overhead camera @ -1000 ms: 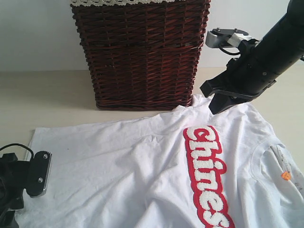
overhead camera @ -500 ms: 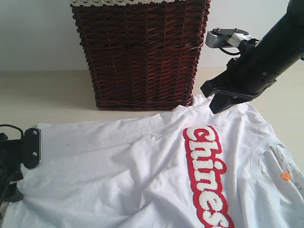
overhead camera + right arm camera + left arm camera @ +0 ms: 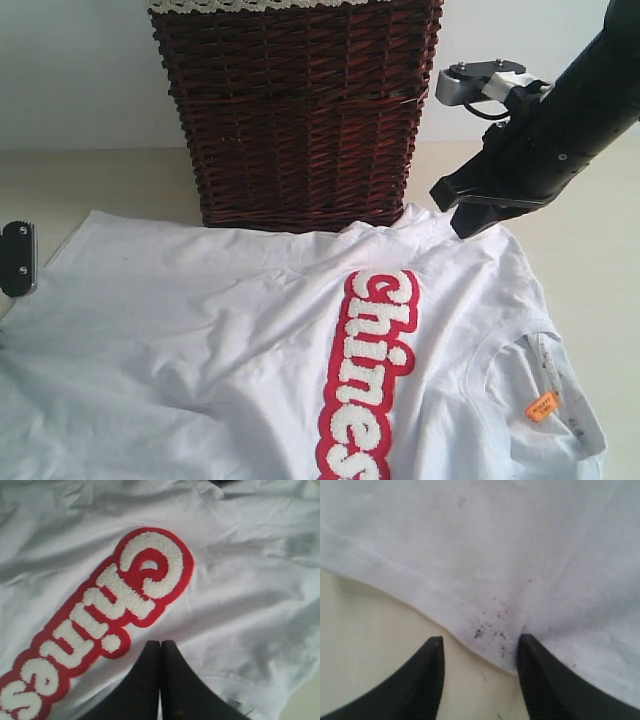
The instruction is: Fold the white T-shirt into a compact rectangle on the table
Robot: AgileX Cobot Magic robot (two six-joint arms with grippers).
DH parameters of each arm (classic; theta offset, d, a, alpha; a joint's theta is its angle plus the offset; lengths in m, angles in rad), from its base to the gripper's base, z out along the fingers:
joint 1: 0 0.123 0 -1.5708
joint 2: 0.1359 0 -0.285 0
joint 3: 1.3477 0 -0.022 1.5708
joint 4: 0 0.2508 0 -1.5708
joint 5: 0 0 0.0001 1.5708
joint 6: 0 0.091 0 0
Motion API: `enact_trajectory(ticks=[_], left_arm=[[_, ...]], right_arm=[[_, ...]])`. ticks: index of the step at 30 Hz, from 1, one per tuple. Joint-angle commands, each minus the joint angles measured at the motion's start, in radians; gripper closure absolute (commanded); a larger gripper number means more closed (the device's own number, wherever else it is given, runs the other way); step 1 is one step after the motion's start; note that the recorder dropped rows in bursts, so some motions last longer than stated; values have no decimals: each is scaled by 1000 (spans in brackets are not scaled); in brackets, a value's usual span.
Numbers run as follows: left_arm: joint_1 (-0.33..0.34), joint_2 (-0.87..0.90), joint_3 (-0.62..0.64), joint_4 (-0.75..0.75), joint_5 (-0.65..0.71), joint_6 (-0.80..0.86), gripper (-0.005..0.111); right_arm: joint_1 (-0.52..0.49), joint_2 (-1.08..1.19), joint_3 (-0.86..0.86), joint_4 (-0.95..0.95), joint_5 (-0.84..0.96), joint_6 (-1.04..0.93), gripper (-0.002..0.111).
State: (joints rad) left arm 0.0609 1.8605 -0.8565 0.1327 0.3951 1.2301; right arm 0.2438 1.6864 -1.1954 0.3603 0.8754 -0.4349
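Note:
The white T-shirt (image 3: 220, 330) lies spread on the table (image 3: 100, 185), its red-outlined lettering (image 3: 365, 380) running toward the front and the orange tag (image 3: 541, 406) at the collar on the right. My left gripper (image 3: 18, 258) sits at the far left by the shirt's hem. In the left wrist view it (image 3: 481, 639) is open, the speckled hem (image 3: 490, 625) reaching just between the tips, one finger (image 3: 540, 680) pushing into the cloth. My right gripper (image 3: 468, 222) hangs over the shirt's far right corner, shut and holding nothing (image 3: 161, 642), beside the lettering (image 3: 115, 605).
A tall dark wicker basket (image 3: 300, 110) with a lace-trimmed liner stands at the back middle, the shirt's far edge touching its base. The right arm (image 3: 560, 120) slants in from the upper right. Bare table shows at the back left and far right.
My left gripper has moved back and to the left edge of the view. The shirt slid with it: hem now farther back at the far left, lettering and collar shifted left. The right gripper barely moved.

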Motion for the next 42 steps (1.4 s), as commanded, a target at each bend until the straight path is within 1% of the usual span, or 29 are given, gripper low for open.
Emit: enact_trajectory(ticks=[1, 4, 5, 7, 9, 10, 12, 16, 19, 22, 23, 25, 27, 31, 34, 37, 39, 40, 41, 42], left_arm=[[1, 35, 15, 2, 83, 55, 60], [-38, 10, 15, -139, 81, 159, 60], [-51, -9, 10, -244, 76, 236, 60], [-58, -63, -5, -508, 81, 397, 60], [-55, -140, -8, -809, 111, 555, 60], [-54, -178, -8, -917, 146, 602, 60], [-51, -246, -8, -1034, 226, 652, 60], [-51, -346, -8, -1054, 371, 657, 60], [-51, -390, -8, -1059, 555, 590, 60], [-51, -404, -8, -1083, 795, 579, 60], [-55, -404, -8, -1102, 826, 590, 60], [-68, -407, -6, -1104, 826, 587, 60], [-93, -409, 7, -1107, 826, 544, 60], [-142, -411, 56, -1165, 826, 546, 60], [-174, -411, 95, -1165, 826, 602, 60], [-182, -409, 115, -1153, 826, 687, 61], [-182, -409, 115, -1150, 826, 722, 69], [-182, -409, 115, -1153, 826, 721, 78], [-182, -409, 115, -1153, 826, 706, 89], [-182, -409, 115, -1153, 826, 690, 103]], right_arm=[[0, -10, 3, -28, -10, -8, 108], [0, -10, 3, -30, 1, -6, 108], [0, -10, 3, -30, 3, -6, 108], [0, -10, 3, -30, 7, 6, 108], [0, -10, 3, -30, 7, 23, 108], [0, -10, 3, -30, 7, 23, 108], [0, -10, 3, -26, 11, 40, 108], [0, -10, 3, -19, 23, 46, 108], [0, -10, 3, 1, 23, 48, 108], [0, -10, 3, 37, 28, 45, 108], [0, -10, 3, 45, 35, 45, 108], [0, -10, 3, 44, 43, 45, 108], [0, -10, 3, 49, 52, 45, 108], [0, -10, 3, 58, 64, 45, 108], [0, -10, 3, 58, 64, 43, 108], [0, -10, 3, 59, 64, 37, 108], [0, -10, 3, 59, 64, 37, 108], [0, -10, 3, 59, 64, 37, 108], [0, -10, 3, 59, 64, 37, 108], [0, -10, 3, 59, 64, 37, 108]])
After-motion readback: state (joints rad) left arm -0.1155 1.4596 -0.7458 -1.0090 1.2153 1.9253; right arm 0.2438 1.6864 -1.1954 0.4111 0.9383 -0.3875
